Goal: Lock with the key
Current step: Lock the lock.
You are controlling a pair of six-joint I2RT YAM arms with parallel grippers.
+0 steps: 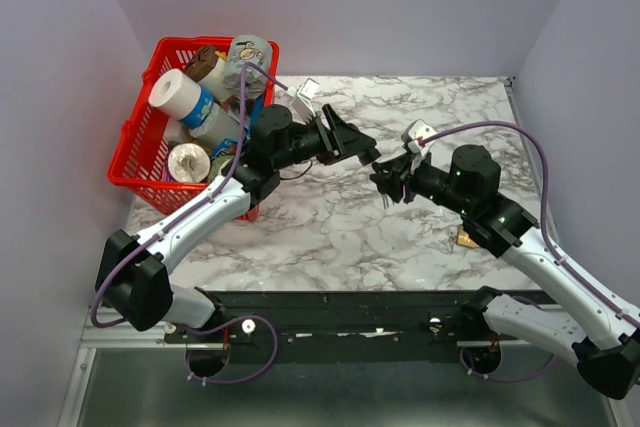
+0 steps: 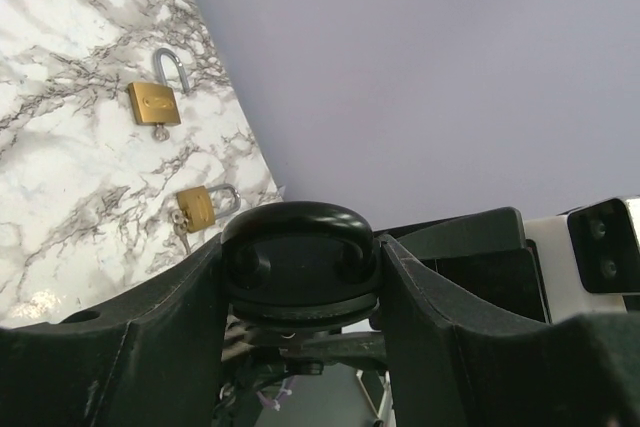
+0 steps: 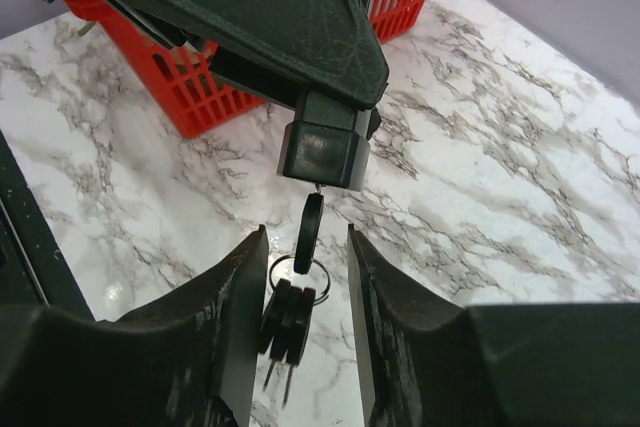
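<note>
My left gripper [image 1: 360, 150] is shut on a black padlock [image 3: 322, 152] and holds it in the air above the table's middle. In the left wrist view the padlock's black top [image 2: 300, 265] sits clamped between the fingers. A black-headed key [image 3: 311, 232] sticks in the padlock's underside, and a ring with spare keys [image 3: 289, 315] hangs from it. My right gripper [image 3: 305, 239] is open, with one finger on each side of the key and not touching it. In the top view it [image 1: 388, 180] sits just right of the padlock.
A red basket [image 1: 150, 152] full of several containers stands at the back left. Two brass padlocks [image 2: 156, 102] [image 2: 199, 208] lie on the marble table near the right wall; one [image 1: 466, 239] shows beside my right arm.
</note>
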